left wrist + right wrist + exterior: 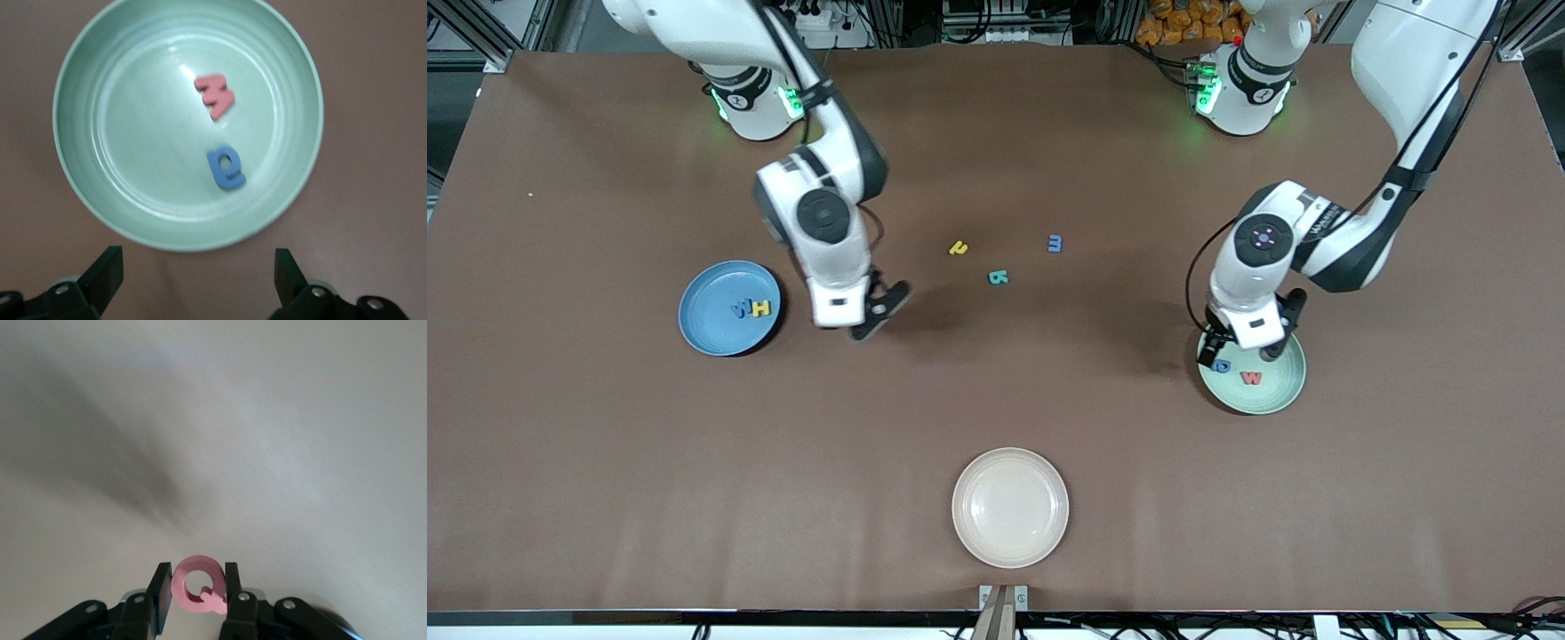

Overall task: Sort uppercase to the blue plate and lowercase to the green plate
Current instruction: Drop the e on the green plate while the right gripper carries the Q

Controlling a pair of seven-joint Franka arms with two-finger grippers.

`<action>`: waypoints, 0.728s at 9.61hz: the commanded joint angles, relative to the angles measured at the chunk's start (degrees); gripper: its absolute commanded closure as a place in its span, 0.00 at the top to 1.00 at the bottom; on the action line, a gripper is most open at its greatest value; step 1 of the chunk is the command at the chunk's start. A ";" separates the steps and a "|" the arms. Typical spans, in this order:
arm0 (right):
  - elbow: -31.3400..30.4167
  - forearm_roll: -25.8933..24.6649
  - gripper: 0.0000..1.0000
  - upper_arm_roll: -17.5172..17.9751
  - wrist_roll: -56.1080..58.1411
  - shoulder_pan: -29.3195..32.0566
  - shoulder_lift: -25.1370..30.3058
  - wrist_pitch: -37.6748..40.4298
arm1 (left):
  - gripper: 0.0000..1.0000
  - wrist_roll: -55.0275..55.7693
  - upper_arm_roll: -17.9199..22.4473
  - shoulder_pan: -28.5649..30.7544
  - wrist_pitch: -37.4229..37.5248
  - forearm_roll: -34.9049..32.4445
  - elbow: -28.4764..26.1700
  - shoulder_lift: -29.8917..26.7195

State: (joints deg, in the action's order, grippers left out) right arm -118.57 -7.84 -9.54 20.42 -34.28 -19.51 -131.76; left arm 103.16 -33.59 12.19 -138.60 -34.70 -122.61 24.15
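Front view: we note the right gripper (871,313) at centre-left of the frame, up over bare table just beside the blue plate (698,331), which already holds a blue M (741,309) and yellow H (761,308). At right of the frame the left gripper (1245,348) hangs over the upper rim of the green plate (1280,400), where a blue a (1224,365) and red w (1252,378) lie. A yellow letter (958,248), teal R (998,277) and blue m (1055,243) wait at upper centre. Left wrist view: the fingers are spread wide with nothing between them. Right wrist view: the fingers pinch the red Q (198,585) upright. We judge the Q should travel fully over the blue plate's floor and be lowered before release, clear of M and H.
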 commanded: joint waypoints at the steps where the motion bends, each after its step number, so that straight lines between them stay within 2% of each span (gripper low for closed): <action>1: -6.74 0.02 0.23 -4.24 9.07 2.10 4.83 -0.25 | 1.00 3.52 -5.67 -0.24 2.72 0.67 -0.35 -0.25; 3: -9.47 0.02 0.23 -9.77 17.94 4.73 4.66 -0.86 | 1.00 7.04 -7.71 -4.78 3.07 1.82 -0.70 0.37; 4: -9.92 0.19 0.23 -11.28 22.60 6.66 4.40 -0.87 | 1.00 8.62 -7.72 -8.38 3.07 2.35 -0.61 0.54; 6: -11.76 0.19 0.26 -11.47 25.89 10.71 3.43 -1.83 | 1.00 9.26 -7.81 -14.36 3.07 2.44 -0.79 0.55; 7: -12.47 0.28 0.33 -11.47 26.33 11.16 3.34 -2.36 | 1.00 8.65 -7.81 -17.17 3.07 2.44 -0.79 0.63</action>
State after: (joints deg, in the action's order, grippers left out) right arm -128.95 -7.83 -21.43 45.53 -23.65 -17.10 -132.78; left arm 112.20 -41.49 -1.87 -136.50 -33.39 -123.50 25.11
